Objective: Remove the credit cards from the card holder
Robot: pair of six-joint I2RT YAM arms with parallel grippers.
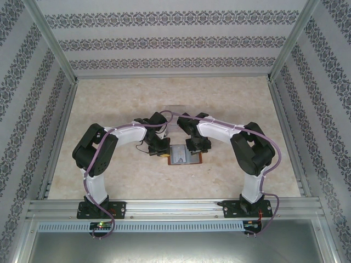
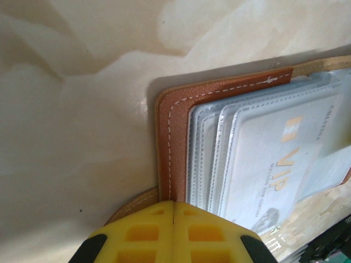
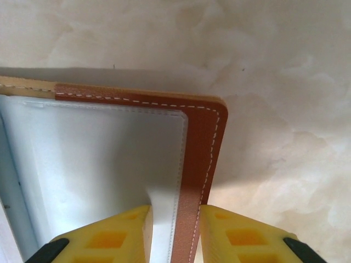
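Card holder (image 1: 182, 156) hemmed in: left gripper (image 1: 163, 154) at 9 o'clock, right gripper (image 1: 197, 153) at 3 o'clock. Passage offered from 6 o'clock, over bare table (image 1: 175, 183).

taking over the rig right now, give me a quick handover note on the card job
The left gripper has its fingers shut, tips at the left edge of the card holder; whether they pinch the leather is unclear.
The right gripper has its fingers apart, straddling the holder's right edge.
The card holder lies open on the table between the arms.
Done: holder opened.
Left: every card. The VIP card sits in the clear pockets.
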